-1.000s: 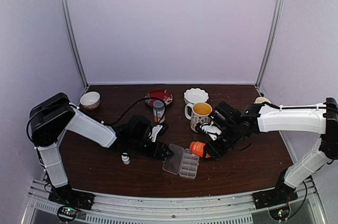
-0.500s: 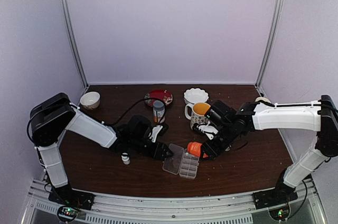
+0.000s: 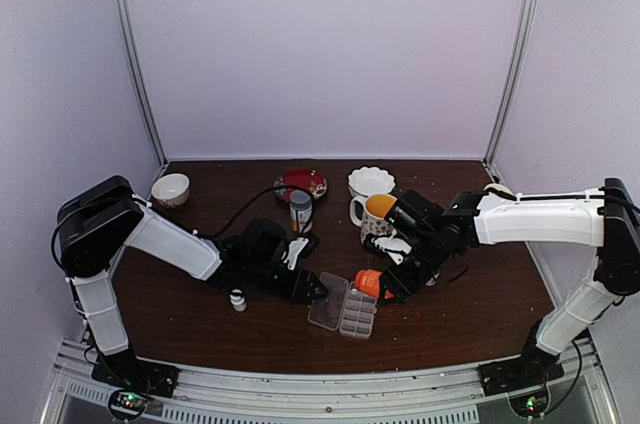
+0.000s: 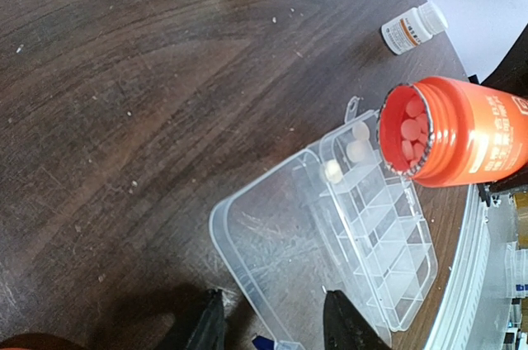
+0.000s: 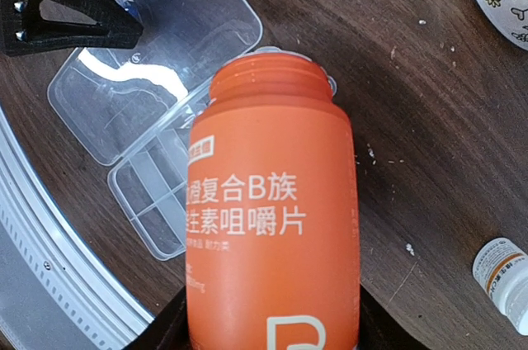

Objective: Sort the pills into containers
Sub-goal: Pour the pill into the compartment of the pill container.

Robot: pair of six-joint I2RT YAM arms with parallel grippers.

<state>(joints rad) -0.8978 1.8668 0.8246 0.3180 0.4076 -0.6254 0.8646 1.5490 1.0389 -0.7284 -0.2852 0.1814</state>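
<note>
Pills (image 4: 360, 150) lie in the pill box (image 4: 375, 238): three pale tablets in the cells at its far end in the left wrist view, while the other cells look bare. More of them crowd the mouth of the orange bottle (image 4: 462, 131). It is tipped on its side with its open neck just over those end cells, at about 1 o'clock from the box's middle. That reads as a pouring pose, kept low and close so tablets drop into one cell rather than scatter.

The right gripper (image 5: 268, 333) has its fingers clenched round the bottle's base, which leaves the neck free. The box lies open on the bench (image 3: 470, 314), its lid (image 4: 264, 238) folded flat toward 9 o'clock in that view, out of the bottle's way.

The left gripper (image 4: 268, 329) sits at the lid's near edge, at 6 o'clock, fingers spread with the rim in the gap. It seems placed to stop the light box sliding, though I cannot tell whether it presses on the plastic. Seen from overhead, the box lies at 6 o'clock from the mug (image 3: 378, 212).
</note>
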